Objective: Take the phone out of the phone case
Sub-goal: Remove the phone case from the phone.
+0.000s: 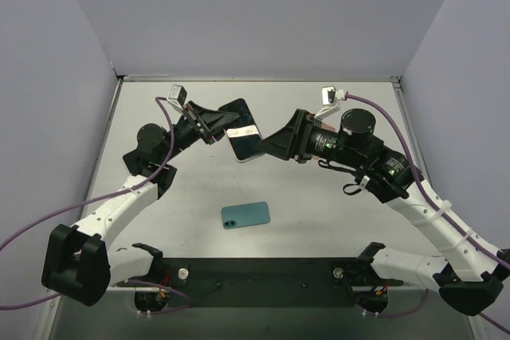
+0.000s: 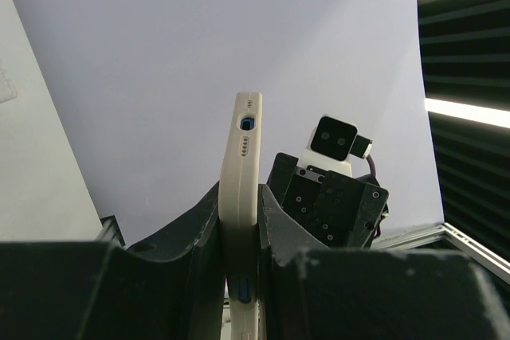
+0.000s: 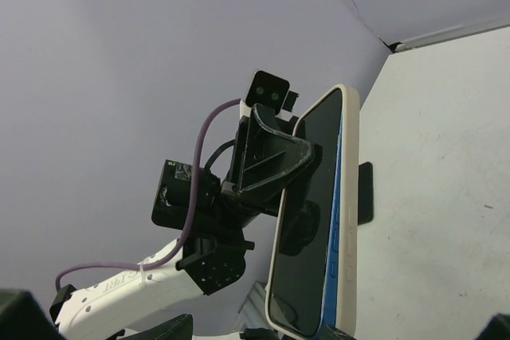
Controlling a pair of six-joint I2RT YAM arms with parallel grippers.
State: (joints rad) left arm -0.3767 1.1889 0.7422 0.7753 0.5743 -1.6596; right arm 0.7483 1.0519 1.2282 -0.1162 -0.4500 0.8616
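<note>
A blue phone [image 1: 243, 139] with a dark screen, in a cream case, is held in the air over the far middle of the table. My left gripper [image 1: 223, 129] is shut on the case from the left. In the left wrist view the case [image 2: 241, 189] stands edge-on, pinched at my left gripper [image 2: 241, 197]. My right gripper [image 1: 261, 151] meets the phone's near right corner. In the right wrist view the phone [image 3: 311, 220] shows a blue edge beside the case wall [image 3: 348, 197]. My right gripper [image 3: 307, 334] is at the phone's lower end, mostly cut off by the frame.
A teal phone [image 1: 245, 214] lies back up on the table, near the middle, below the held phone. The table [image 1: 335, 220] is walled on three sides. A black base bar [image 1: 263, 270] runs along the near edge.
</note>
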